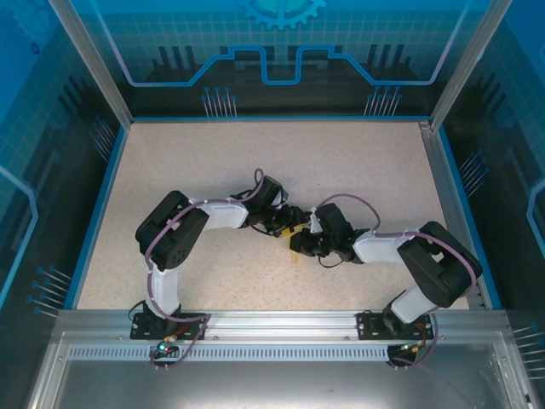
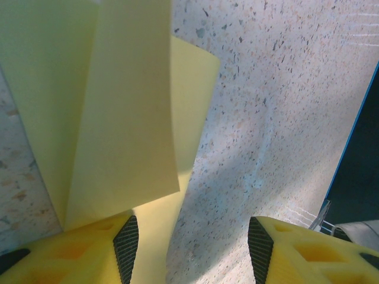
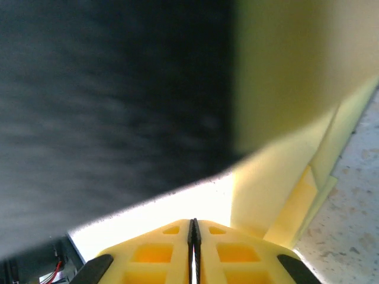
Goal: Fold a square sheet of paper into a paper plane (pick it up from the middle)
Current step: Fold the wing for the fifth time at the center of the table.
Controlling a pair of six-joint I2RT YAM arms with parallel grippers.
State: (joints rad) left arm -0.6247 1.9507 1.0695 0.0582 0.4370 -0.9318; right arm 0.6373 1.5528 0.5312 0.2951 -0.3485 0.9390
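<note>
Sharply creased pale-yellow paper [image 2: 118, 118] overlaps in flat panels above speckled table [image 2: 284, 118].

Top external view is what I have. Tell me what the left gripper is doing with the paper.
Observer: The left gripper is open, fingers wide apart. The folded paper sits against one finger, not clamped.
Operator: Now report the right one.
Observer: The right gripper is shut, fingers pressed together, with the paper just beyond the tips. I cannot tell whether it pinches an edge.
Operator: Describe the folds.
Observer: In the left wrist view several layers overlap, one corner sticking out over the table.
</note>
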